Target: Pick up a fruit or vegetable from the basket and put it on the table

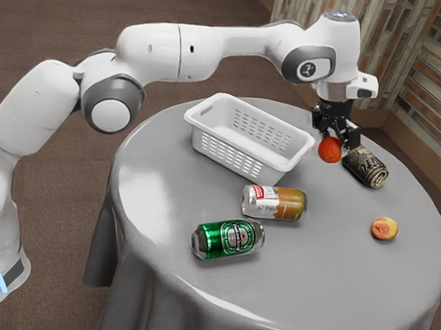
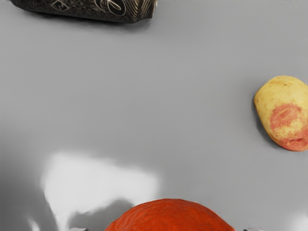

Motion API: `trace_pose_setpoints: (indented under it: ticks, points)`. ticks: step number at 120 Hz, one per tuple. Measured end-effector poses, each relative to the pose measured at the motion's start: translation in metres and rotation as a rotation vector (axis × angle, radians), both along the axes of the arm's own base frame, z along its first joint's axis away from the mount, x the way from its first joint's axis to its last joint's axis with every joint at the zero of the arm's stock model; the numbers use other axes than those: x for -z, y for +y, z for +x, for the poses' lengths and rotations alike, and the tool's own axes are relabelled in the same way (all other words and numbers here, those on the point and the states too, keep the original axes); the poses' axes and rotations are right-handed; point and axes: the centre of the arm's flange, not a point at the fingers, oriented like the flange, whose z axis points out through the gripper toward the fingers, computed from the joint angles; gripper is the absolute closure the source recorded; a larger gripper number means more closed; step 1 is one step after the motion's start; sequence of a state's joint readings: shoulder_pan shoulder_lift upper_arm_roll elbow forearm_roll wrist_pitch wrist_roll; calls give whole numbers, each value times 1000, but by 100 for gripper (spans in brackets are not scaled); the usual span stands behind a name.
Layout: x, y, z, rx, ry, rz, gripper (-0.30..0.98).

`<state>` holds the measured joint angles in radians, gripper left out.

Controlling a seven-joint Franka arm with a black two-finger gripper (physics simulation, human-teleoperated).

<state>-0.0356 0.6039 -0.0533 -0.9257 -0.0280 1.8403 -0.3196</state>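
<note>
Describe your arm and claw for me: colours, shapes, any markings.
My arm is glossy white, built of smooth, rounded segments with dark grey rings at the joints. A round black-and-white emblem sits on a grey joint cover near the wrist. The base carries a slim blue light strip. My claw is black and angular, with two fingers.

A rounded, red-orange fruit (image 1: 329, 150) is held by the black gripper (image 1: 338, 140), its lightly textured skin unpeeled, above the round, gray-covered table (image 1: 340, 277). Standing upright on the tabletop near the gripper, on the arm's base side, is the white, open-topped basket (image 1: 284, 165), its walls pierced with rows of slots.
</note>
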Motion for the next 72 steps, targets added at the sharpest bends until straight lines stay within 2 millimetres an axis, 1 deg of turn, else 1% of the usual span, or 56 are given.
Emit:
trace_pose_setpoints:
  ticks: [19,41,47,54,62,72]
  points:
    - [18,-10,14,18,-4,-17,37]
    - [19,-12,16,24,-16,-20,37]
    - [19,-15,16,30,-18,-26,26]
    - [18,-17,16,34,-20,-30,17]
    - [14,-16,15,34,-25,-34,11]
    - [11,-18,14,40,-30,-41,6]
